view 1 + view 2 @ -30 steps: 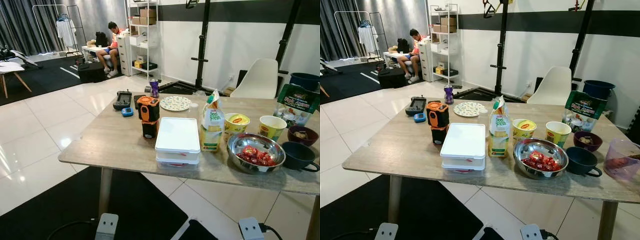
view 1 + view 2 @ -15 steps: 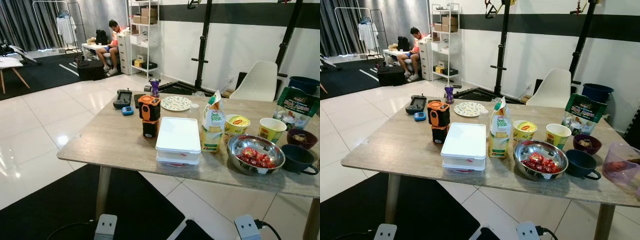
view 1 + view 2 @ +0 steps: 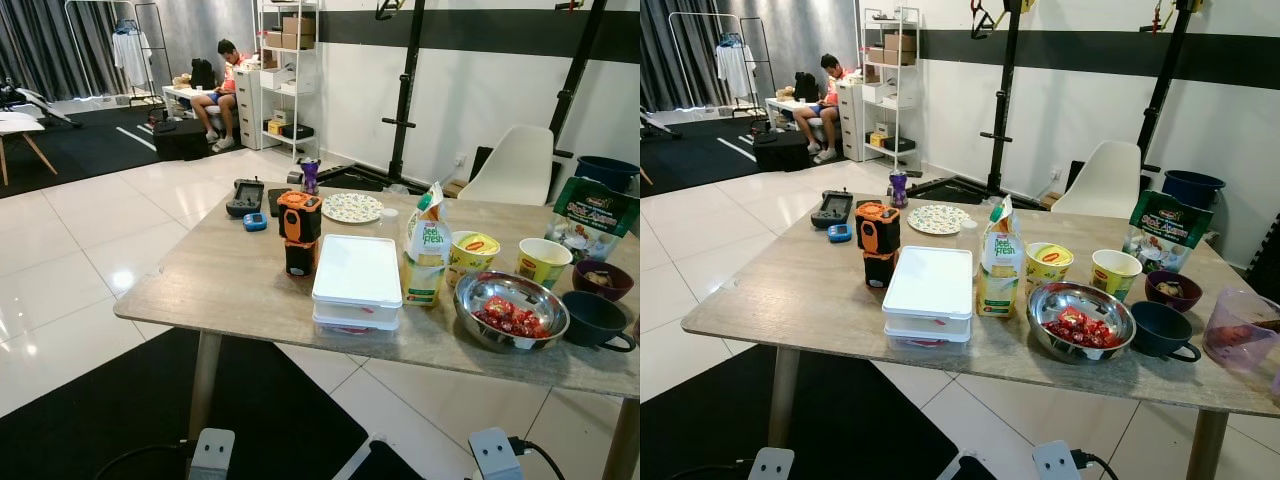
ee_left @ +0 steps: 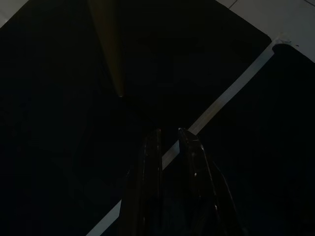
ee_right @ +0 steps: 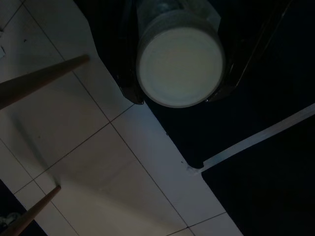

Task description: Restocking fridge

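1. Table [image 3: 230, 285] fills mid-frame in my head views; juice carton [image 3: 426, 246] stands centre-right.
2. Right gripper [image 5: 179, 101] pinches a white-capped bottle [image 5: 179, 66], hanging low over the floor.
3. Left gripper [image 4: 170, 142] hangs idle, fingers pressed nearly together.
4. I judge the carton nearer my occupied right arm.

"Peel Fresh" on the juice carton [image 3: 998, 262] (remaining labels illegible)

Wooden table [image 3: 230, 285] — food, containers [image 3: 356, 282]
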Robot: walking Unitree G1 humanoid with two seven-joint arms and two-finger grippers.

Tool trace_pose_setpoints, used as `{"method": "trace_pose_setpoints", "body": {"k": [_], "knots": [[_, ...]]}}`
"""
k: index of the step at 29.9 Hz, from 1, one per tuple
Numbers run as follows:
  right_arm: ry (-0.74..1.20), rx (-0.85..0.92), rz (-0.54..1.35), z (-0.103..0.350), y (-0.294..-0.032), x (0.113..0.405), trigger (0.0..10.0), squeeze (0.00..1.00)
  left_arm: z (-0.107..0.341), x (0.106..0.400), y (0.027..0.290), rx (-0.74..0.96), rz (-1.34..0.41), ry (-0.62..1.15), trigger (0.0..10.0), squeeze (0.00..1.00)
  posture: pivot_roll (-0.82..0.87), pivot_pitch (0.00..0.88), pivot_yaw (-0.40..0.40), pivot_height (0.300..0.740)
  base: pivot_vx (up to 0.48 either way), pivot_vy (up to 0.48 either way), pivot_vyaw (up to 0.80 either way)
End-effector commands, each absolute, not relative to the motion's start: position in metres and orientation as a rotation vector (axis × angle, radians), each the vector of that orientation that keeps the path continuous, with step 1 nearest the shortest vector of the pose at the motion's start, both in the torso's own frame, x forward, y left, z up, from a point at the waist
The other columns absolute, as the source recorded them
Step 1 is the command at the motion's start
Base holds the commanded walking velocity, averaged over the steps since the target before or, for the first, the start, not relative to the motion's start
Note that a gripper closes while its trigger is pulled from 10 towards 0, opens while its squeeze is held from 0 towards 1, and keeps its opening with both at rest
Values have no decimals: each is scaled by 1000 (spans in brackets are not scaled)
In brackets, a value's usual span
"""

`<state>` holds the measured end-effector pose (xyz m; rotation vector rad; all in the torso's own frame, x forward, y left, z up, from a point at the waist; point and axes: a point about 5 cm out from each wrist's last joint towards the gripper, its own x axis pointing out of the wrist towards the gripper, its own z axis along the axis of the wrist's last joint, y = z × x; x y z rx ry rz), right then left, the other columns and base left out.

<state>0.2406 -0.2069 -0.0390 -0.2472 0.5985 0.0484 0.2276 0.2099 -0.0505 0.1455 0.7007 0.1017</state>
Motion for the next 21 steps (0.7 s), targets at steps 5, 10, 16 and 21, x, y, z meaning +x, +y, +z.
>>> {"method": "trace_pose_setpoints", "body": {"k": [5, 10, 16, 21], "knots": [[561, -252, 38, -33, -209, 247, 10000, 0, -51, 228, 208, 153, 85, 707, 10000, 0, -37, 0, -36, 740, 0, 0, 0], [561, -252, 37, -33, -209, 246, 10000, 0, -49, 231, 211, 158, 88, 704, 10000, 0, -38, 0, -34, 740, 0, 0, 0], [564, -253, 38, -33, -209, 247, 10000, 0, -46, 234, 213, 159, 95, 695, 10000, 0, -29, 0, -35, 740, 0, 0, 0], [566, -248, 25, -34, -211, 246, 10000, 0, -46, 235, 214, 167, 87, 695, 10000, 0, -29, 0, -25, 740, 0, 0, 0]]}}
